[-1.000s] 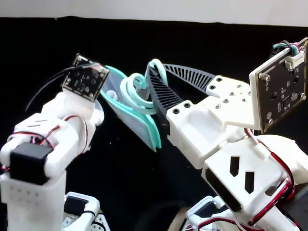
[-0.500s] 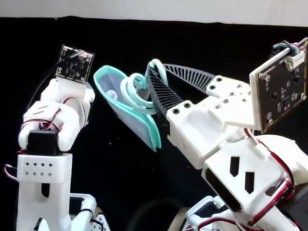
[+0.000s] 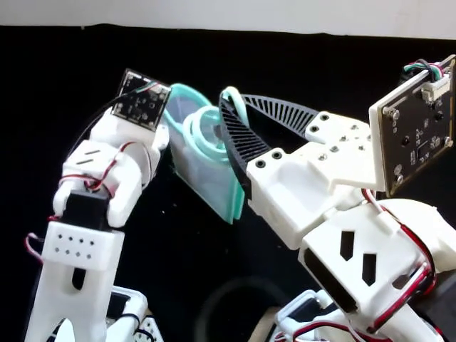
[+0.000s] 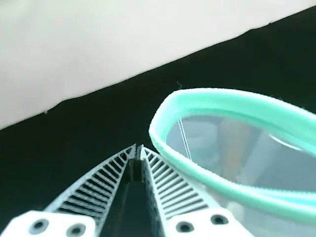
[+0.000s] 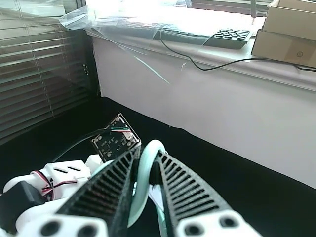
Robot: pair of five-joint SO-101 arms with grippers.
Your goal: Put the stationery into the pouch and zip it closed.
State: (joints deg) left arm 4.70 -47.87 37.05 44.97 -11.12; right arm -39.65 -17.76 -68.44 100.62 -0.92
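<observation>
Left wrist view: left claw (image 4: 136, 149) pressed together beside pouch (image 4: 222, 96); right claw (image 5: 148, 151) pinching pouch rim.

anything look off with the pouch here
The pouch hangs in the air, tilted, its rim crumpled into loops where the right claw pinches it. The left claw is shut beside the open mouth, gripping nothing.

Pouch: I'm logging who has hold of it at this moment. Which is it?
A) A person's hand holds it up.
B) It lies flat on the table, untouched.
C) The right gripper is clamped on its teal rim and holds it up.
C: the right wrist view shows the right gripper shut on the teal rim of the pouch, which hangs from it in the high view.
</observation>
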